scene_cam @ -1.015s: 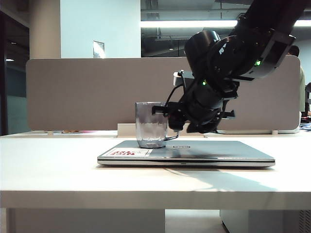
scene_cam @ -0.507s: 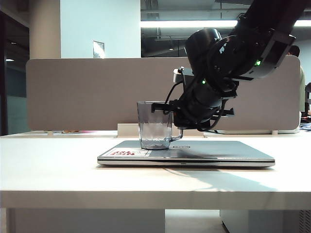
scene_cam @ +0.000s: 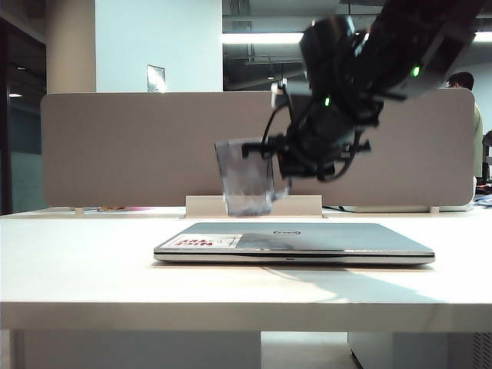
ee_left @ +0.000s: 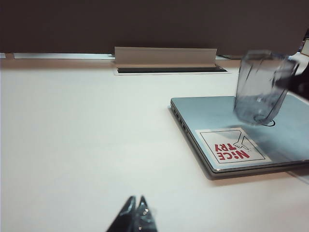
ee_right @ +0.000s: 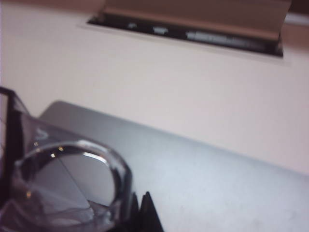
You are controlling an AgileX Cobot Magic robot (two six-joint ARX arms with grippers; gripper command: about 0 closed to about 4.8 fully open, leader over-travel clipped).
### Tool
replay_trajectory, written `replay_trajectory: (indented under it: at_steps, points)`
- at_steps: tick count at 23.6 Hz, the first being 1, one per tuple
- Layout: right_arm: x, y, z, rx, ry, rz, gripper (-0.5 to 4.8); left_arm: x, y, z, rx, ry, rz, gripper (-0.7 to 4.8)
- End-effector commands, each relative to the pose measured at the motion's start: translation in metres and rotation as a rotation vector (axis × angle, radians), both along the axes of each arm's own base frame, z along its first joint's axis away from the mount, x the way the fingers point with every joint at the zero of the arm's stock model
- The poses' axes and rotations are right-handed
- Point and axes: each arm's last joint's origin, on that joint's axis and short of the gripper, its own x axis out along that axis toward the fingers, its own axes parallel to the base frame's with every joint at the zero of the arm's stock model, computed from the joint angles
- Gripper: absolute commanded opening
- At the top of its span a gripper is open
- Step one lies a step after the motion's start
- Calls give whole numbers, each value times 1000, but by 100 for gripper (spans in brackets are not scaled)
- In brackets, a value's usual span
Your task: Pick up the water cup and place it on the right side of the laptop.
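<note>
Above the closed laptop [scene_cam: 294, 242], the right tool [scene_cam: 270, 167] is clamped on the rim of the water cup [scene_cam: 246, 178], which hangs tilted in the air, clear of the lid. The cup sits over the end of the laptop with the white sticker [ee_left: 231, 146] and its red lettering. The laptop lies flat on the pale desk [scene_cam: 77, 269]. The left tool [ee_left: 136, 215] rests low over bare desk, well apart from the laptop, its tips together on nothing.
</note>
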Motion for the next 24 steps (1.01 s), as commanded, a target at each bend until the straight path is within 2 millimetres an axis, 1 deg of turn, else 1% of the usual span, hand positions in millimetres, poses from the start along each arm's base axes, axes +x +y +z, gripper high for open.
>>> replay_trajectory:
  at_steps: [1, 4, 6, 7, 8, 9, 10, 11, 14, 18, 19, 24]
  points:
    - [-1, -9, 20, 8, -34, -18, -5, 0, 0, 3, 0, -16, -3, -4]
    - [-2, -22, 31, 13, -41, -47, -5, 0, 0, 3, 0, -16, -3, -4]
    - [-8, -50, 42, 18, -50, -101, -5, 0, 0, 3, 0, -16, -3, -4]
    - [-10, -57, 43, 20, -52, -113, -5, 0, 0, 3, 0, -16, -3, -4]
    - [-16, -72, 45, 23, -55, -142, -5, 0, 0, 3, 0, -16, -3, -4]
    - [-20, -82, 46, 27, -55, -159, -5, 0, 0, 3, 0, -16, -3, -4]
    - [-28, -97, 46, 30, -56, -183, -5, 0, 0, 2, 0, -15, -3, -4]
    - [-33, -106, 46, 30, -55, -199, -5, 0, 0, 2, 0, -15, -3, -4]
    - [-47, -128, 45, 33, -56, -243, -5, 0, 0, 2, 0, -15, -3, -4]
    - [-60, -154, 39, 43, -28, -268, -5, 0, 0, 2, 0, -14, -3, -4]
    - [-65, -166, 37, 42, 2, -284, -5, 0, 0, 2, 0, -14, -3, -4]
    - [-70, -189, 28, 70, 49, -277, -5, 0, 0, 1, 0, 1, -3, -4]
